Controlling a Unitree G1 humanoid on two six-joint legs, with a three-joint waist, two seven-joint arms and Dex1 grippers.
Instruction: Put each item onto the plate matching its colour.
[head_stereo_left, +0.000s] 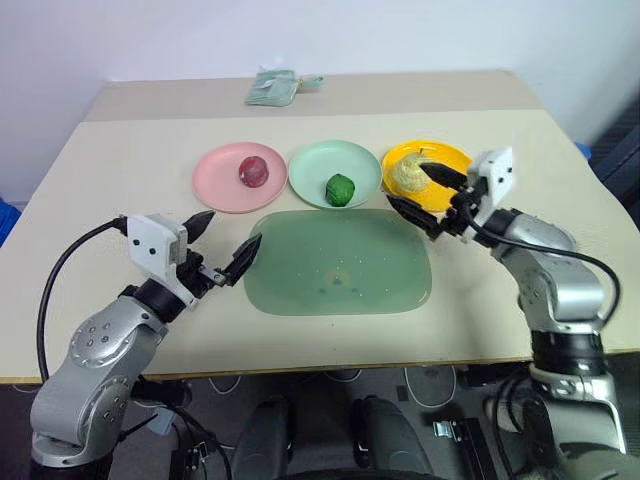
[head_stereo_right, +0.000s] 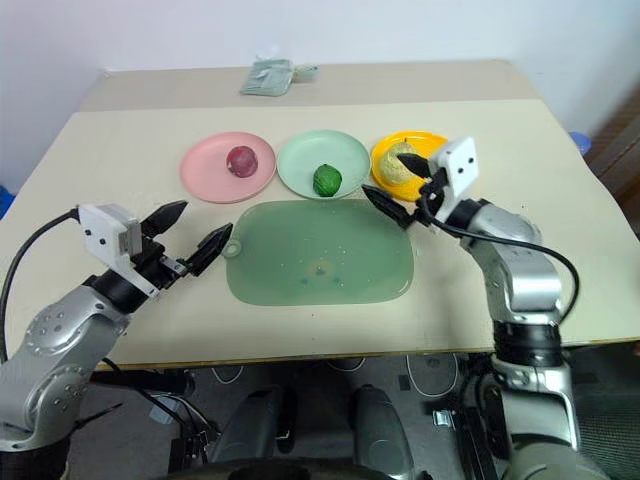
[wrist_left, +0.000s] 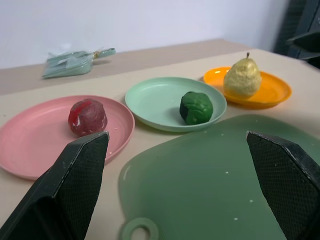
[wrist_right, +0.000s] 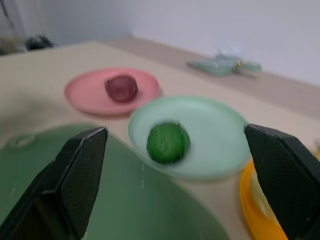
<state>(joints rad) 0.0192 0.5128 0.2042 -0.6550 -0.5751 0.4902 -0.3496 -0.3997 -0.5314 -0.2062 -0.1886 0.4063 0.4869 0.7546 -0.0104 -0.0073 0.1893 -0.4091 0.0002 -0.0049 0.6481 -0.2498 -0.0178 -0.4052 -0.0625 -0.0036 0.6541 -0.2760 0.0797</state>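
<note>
Three plates stand in a row at mid-table. The dark red round item (head_stereo_left: 254, 171) lies on the pink plate (head_stereo_left: 215, 185). On the mint green plate (head_stereo_left: 312, 165) sits the dark green bumpy item (head_stereo_left: 340, 189). The pale yellow stemmed item (head_stereo_left: 409, 174) rests upright on the yellow plate (head_stereo_left: 448, 158). My left gripper (head_stereo_left: 228, 240) hovers open and empty near the left end of the green board. Just in front of the yellow plate, my right gripper (head_stereo_left: 428, 195) is open and empty too.
A big translucent green board (head_stereo_left: 338, 262) with a small handle hole lies in front of the plates. A pale green packet (head_stereo_left: 272, 87) lies at the far edge of the table. Bare tabletop lies to the left and right of the plates.
</note>
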